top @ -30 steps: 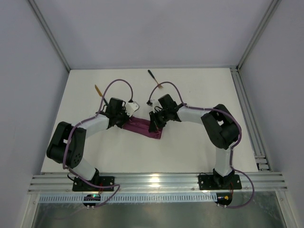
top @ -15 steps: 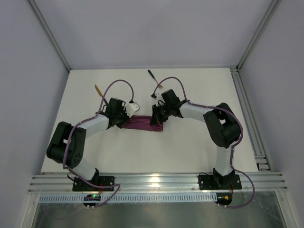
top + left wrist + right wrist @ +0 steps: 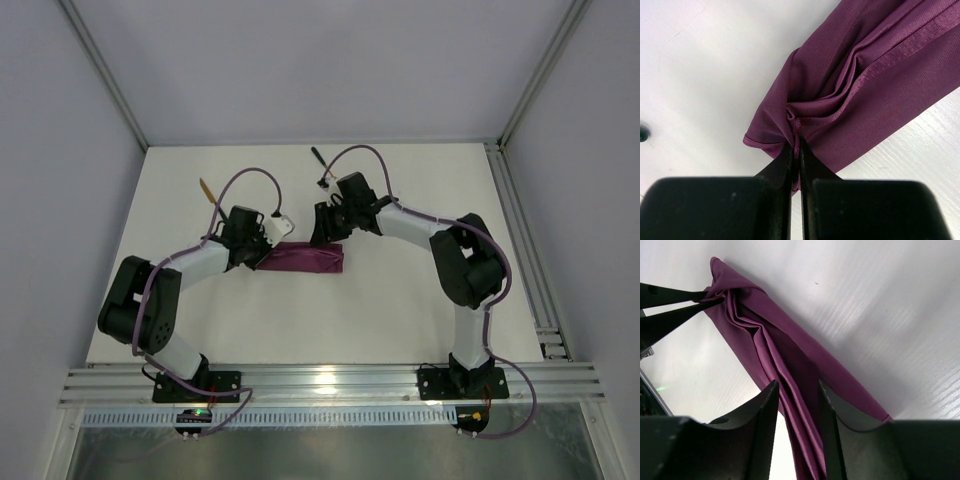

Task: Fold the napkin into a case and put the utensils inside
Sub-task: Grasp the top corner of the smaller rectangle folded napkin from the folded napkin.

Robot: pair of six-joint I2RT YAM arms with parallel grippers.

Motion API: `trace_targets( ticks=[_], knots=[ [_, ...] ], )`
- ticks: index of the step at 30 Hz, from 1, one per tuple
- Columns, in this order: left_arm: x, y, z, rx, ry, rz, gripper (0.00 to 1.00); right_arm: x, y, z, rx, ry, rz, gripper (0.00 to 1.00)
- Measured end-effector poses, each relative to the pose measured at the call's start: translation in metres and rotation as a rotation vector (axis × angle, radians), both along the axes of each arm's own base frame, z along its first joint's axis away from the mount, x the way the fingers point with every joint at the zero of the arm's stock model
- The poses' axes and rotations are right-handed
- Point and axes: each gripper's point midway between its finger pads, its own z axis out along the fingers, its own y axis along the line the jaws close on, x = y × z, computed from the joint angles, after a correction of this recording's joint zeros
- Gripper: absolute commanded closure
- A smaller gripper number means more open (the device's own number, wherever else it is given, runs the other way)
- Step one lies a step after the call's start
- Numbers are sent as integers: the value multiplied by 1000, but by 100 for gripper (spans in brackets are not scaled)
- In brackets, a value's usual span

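- The napkin (image 3: 305,258) lies as a narrow, folded magenta strip on the white table (image 3: 400,310), between the two wrists.
- The left gripper (image 3: 799,146) has its jaws pressed together, pinching the strip's bunched end.
- The right gripper (image 3: 796,390) has its jaws spread. Pleated cloth shows in the gap, but contact cannot be confirmed.
- A gold utensil (image 3: 206,189) lies far-left, well apart from the napkin, and its type is unclear.
- The black handle (image 3: 316,156) and some of the tan part of another utensil show, beside the purple cable (image 3: 358,148).
- Grey walls (image 3: 300,70) and aluminium rails (image 3: 320,380) enclose the table.
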Motion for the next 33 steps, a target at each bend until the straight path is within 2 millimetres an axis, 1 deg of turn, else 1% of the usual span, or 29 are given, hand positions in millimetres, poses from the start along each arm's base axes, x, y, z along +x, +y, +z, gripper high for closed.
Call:
trace_targets(
  ticks=[2,8,9,11,13,15,18,20,21,24,27,30,33],
  knots=[
    [0,0,0,-1,1,3,100,4,1,4,-4,-17,10,56],
    [0,0,0,-5,3,11,100,8,8,15,31,-47,38,55],
    [0,0,0,-7,3,12,100,11,11,15,35,-43,39,55],
    [0,0,0,-10,5,17,100,24,21,17,54,-50,42,55],
    [0,0,0,-13,6,23,100,37,35,11,67,-49,46,55],
    [0,0,0,-15,7,26,100,41,42,-5,68,-22,46,55],
    [0,0,0,-17,8,29,100,31,49,-36,59,53,60,56],
    [0,1,0,-17,8,31,100,26,60,-34,92,60,89,59],
    [0,1,0,-18,9,32,100,23,63,-34,95,63,98,71],
    [1,3,0,-24,12,45,100,10,73,-35,107,81,130,92],
    [2,8,0,-38,21,76,100,-2,77,-42,121,105,146,96],
    [4,11,1,-65,33,99,100,-14,78,-44,158,125,157,96],
    [2,8,1,-87,49,89,100,-25,76,-44,175,135,149,96]
  ],
)
